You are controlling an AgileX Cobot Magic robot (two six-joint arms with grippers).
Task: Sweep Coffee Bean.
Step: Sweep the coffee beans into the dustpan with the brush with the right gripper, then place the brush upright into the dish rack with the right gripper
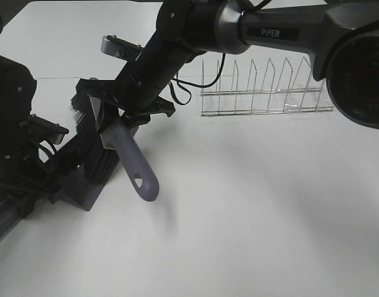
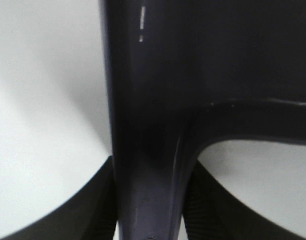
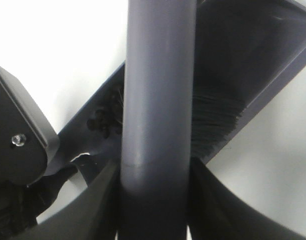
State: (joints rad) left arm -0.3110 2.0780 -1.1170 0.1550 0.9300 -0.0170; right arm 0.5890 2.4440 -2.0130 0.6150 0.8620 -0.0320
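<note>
My right gripper point(image 1: 118, 122) reaches across to the left and is shut on the grey-purple handle of the brush point(image 1: 137, 168). The brush's black bristles point(image 1: 95, 145) rest in the grey-purple dustpan point(image 1: 84, 187). In the right wrist view the handle point(image 3: 155, 100) runs between the gripper's point(image 3: 155, 200) jaws. There the bristles point(image 3: 215, 117) lie on the dustpan's tray point(image 3: 252, 45). A small clump of dark coffee beans point(image 3: 103, 119) sits on the tray beside the handle. My left gripper point(image 1: 52, 176) is shut on the dustpan's handle point(image 2: 153, 100), seen close up between its jaws point(image 2: 150, 212).
A wire dish rack point(image 1: 263, 93) stands at the back right on the white table point(image 1: 257, 210). The right arm point(image 1: 282, 28) spans the top of the exterior view. The left arm's black body point(image 1: 10, 124) fills the left edge.
</note>
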